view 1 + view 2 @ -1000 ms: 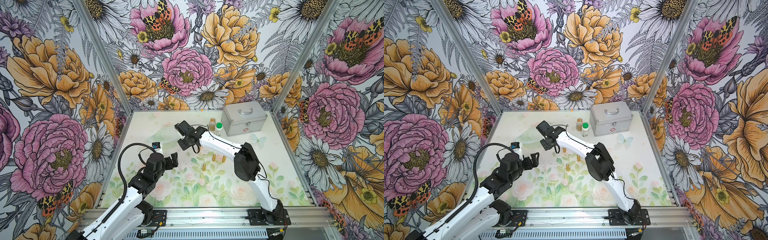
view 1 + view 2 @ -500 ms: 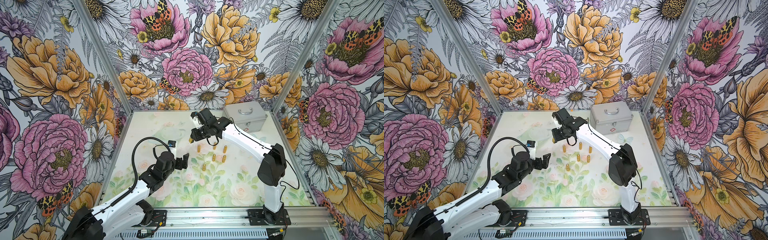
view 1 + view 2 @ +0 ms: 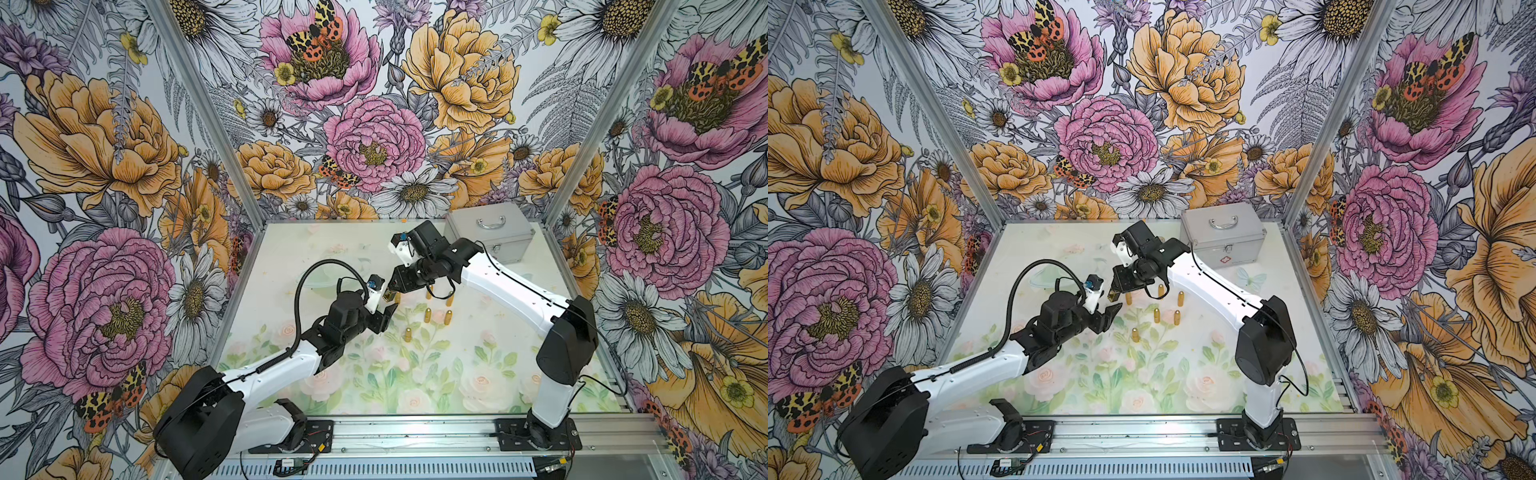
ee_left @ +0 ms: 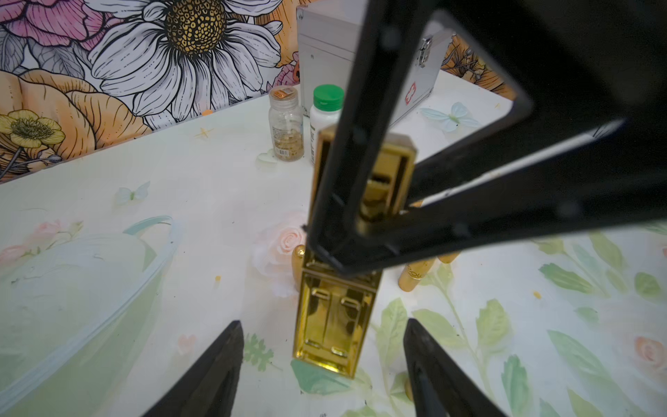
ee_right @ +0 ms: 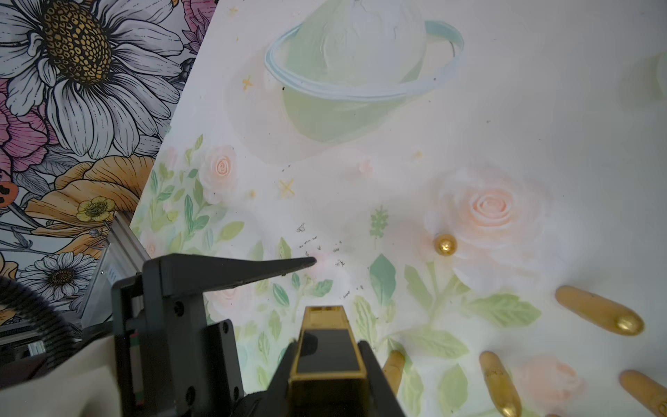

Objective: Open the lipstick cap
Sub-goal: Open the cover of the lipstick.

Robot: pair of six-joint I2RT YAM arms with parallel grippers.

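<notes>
A square gold lipstick [image 3: 389, 295] [image 3: 1112, 295] hangs above the table's middle, and my right gripper [image 3: 395, 286] [image 3: 1119, 286] [image 5: 326, 343] is shut on it. Its free shiny end [image 4: 332, 317] points at my left gripper [image 3: 384, 316] [image 3: 1106, 313] [image 4: 322, 325]. The left gripper is open, with a black finger on each side of that end and a gap on both sides, touching nothing. In the right wrist view the tube [image 5: 325, 346] sits between the two jaws. I cannot tell which end is the cap.
Several gold bullet-shaped tubes [image 3: 427, 314] [image 3: 1156, 314] [image 5: 599, 310] stand on the mat just right of the grippers. A silver case [image 3: 490, 232] [image 3: 1223, 237] sits at the back right. A clear bottle [image 4: 286, 124] and a green-capped white bottle [image 4: 326, 104] stand beside it.
The right arm raised the lipstick higher above the table's middle. The left arm reached forward to meet it, and its jaws narrowed around the tube's free end.
</notes>
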